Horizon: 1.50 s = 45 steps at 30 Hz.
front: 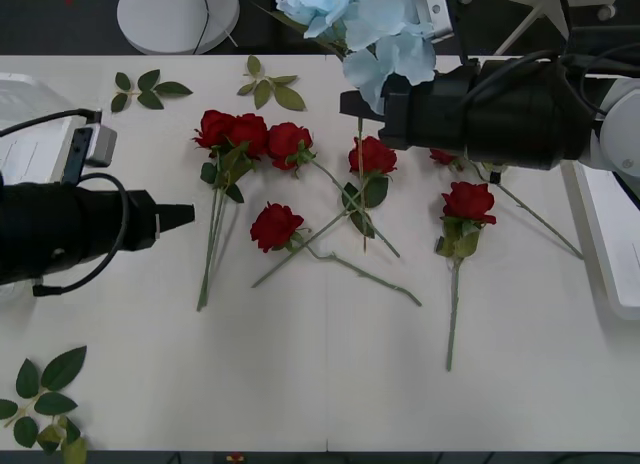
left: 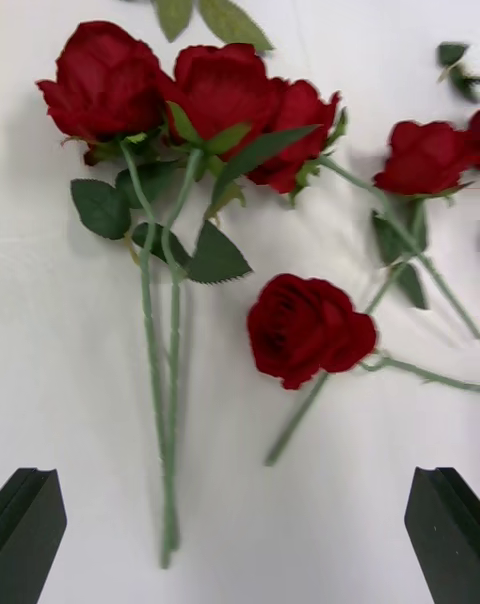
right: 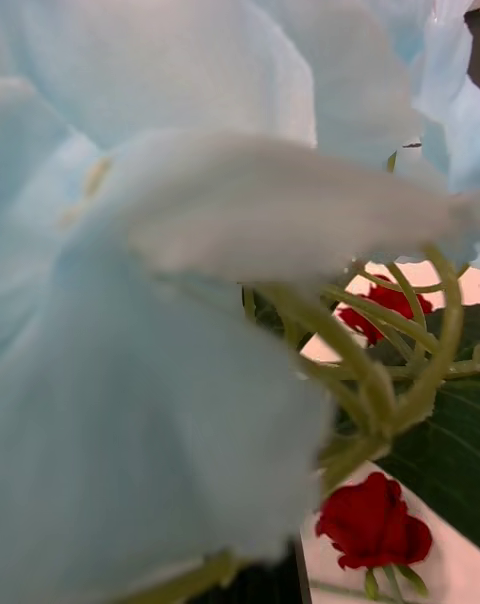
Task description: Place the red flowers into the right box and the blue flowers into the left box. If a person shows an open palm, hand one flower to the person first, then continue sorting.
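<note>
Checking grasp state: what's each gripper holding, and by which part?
Right gripper carries a blue flower raised over the table; the grip point is hidden. Left gripper is open above the red flowers, holding nothing.

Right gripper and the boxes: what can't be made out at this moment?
- Right gripper: in the right wrist view the blue flowers fill the close foreground; in the front view the petals partly cover the fingers. The exact grip point cannot be confirmed.
- Right box: cut off by the front view's edge.
- Left box: partly behind the left arm; contents unseen.
</note>
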Motion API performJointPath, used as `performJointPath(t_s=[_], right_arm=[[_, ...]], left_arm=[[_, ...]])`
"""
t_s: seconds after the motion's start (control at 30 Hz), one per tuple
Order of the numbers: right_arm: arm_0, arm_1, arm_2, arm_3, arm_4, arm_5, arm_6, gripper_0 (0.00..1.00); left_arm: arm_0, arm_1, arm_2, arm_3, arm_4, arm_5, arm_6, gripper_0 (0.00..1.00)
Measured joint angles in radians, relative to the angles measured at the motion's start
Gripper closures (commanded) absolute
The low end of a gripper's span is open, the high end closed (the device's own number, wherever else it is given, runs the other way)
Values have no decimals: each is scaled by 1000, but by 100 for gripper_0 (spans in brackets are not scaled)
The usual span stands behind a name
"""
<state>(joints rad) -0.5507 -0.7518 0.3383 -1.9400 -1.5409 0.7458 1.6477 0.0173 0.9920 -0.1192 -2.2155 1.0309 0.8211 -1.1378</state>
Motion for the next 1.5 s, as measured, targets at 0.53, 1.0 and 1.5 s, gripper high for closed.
performJointPath(t_s=[0.53, 1.0, 1.5], right_arm=[[-27, 104, 17, 3, 58, -4, 0, 100], [-27, 123, 24, 6, 77, -4, 0, 100], [-27, 128, 27, 6, 109, -5, 0, 100]], left_arm=[[116, -65, -29, -228, 202, -201, -69, 0], [-142, -304, -273, -24, -28, -202, -69, 0], [-289, -423, -376, 175, -76, -255, -69, 83]])
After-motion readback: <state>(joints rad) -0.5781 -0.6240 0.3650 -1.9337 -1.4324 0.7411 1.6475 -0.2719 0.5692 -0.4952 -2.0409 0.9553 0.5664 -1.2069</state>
